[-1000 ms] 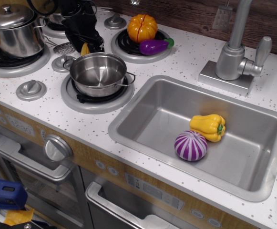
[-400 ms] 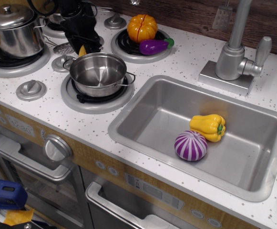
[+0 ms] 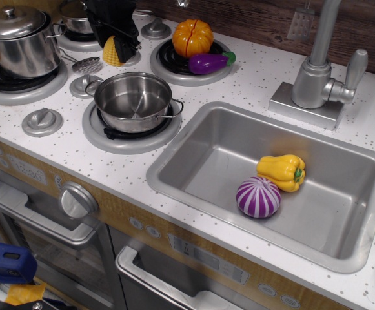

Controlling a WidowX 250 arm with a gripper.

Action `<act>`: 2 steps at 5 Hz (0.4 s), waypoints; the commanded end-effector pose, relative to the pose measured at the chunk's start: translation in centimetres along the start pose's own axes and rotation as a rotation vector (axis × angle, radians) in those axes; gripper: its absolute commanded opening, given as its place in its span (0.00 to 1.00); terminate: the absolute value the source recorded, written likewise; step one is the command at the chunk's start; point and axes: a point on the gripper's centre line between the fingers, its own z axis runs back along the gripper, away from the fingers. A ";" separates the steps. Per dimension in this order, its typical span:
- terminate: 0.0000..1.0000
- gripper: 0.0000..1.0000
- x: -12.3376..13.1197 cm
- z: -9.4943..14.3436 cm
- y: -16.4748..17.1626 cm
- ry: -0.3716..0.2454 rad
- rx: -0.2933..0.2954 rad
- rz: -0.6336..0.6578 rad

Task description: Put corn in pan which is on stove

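The corn (image 3: 112, 53) is a small yellow piece with bumpy kernel rows, at the back of the stove (image 3: 58, 139). My black gripper (image 3: 119, 46) comes down from the top edge and is shut on the corn, one finger (image 3: 129, 48) showing on its right side. The corn hangs above the white speckled top, behind the pan. The pan (image 3: 133, 98) is an open, empty steel pan on the front right burner, just in front of and below the gripper.
A lidded steel pot (image 3: 19, 40) stands on the left burner. An orange pumpkin (image 3: 192, 37) and a purple eggplant (image 3: 209, 62) lie on the back right burner. The sink (image 3: 193, 161) holds a yellow bell pepper (image 3: 281, 172) and a purple striped vegetable (image 3: 258, 197). The faucet (image 3: 319, 74) stands behind it.
My gripper has risen from just behind the pan's rim. The corn has come up with it and shows more fully.
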 end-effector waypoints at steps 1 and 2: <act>0.00 0.00 1.9 5.7 0.7 -0.040 0.079 0.027; 0.00 0.00 0.8 6.3 -0.9 -0.025 0.066 0.082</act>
